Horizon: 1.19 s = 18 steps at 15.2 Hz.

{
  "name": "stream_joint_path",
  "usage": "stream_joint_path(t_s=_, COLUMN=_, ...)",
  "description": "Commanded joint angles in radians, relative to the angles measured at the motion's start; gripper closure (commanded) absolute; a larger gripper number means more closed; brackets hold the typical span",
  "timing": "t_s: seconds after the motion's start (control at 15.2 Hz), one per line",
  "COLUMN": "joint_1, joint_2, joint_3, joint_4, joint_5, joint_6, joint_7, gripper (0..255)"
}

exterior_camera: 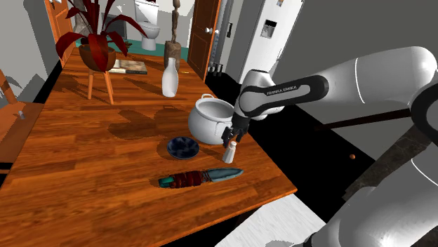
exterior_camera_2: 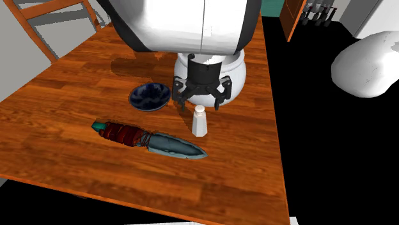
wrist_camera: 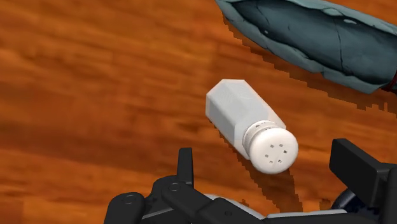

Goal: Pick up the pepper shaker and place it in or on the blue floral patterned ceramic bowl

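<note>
Seen from the second exterior view, the blue bowl (exterior_camera_2: 150, 96) sits on the wooden table (exterior_camera_2: 57, 134) at ten o'clock from the white pepper shaker (exterior_camera_2: 199, 121), and the knife (exterior_camera_2: 150, 140) lies at eight. The shaker stands upright at six o'clock from the gripper (exterior_camera_2: 200, 101), whose fingers are spread and not touching it. A white pot (exterior_camera_2: 238, 73) stands at twelve. The arm (exterior_camera: 295, 90) reads "FRANKA EMIKA".

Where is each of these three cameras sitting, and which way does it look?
Shoulder view: beside and a little behind the robot, looking down over the wooden table; the white arm reaches in from the right.
Second exterior view: facing much the same way, closer above the table; an arm link and the pincer show at top.
Wrist view: riding on the pincer, looking down at the white shaker; both black fingers show, apart.
Shared: all show shaker and knife; the exterior views share the blue bowl.
</note>
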Motion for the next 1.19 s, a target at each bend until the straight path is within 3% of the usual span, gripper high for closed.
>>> stream_joint_path(t_s=0.0, joint_1=0.001, joint_2=0.005, joint_3=0.001, joint_4=-0.001, joint_5=0.001, joint_6=0.006, joint_7=0.000, gripper=0)
stream_joint_path(t_s=0.4, joint_1=0.001, joint_2=0.005, joint_3=0.001, joint_4=-0.001, joint_5=0.001, joint_6=0.006, joint_7=0.000, gripper=0)
stream_joint_path(t_s=0.46, joint_1=0.001, joint_2=0.005, joint_3=0.001, joint_4=-0.001, joint_5=0.001, joint_6=0.006, joint_7=0.000, gripper=255)
stream_joint_path(t_s=1.12, joint_1=0.000, joint_2=-0.003, joint_3=0.001, joint_4=0.005, joint_5=-0.001, joint_6=-0.007, joint_7=0.002, gripper=255)
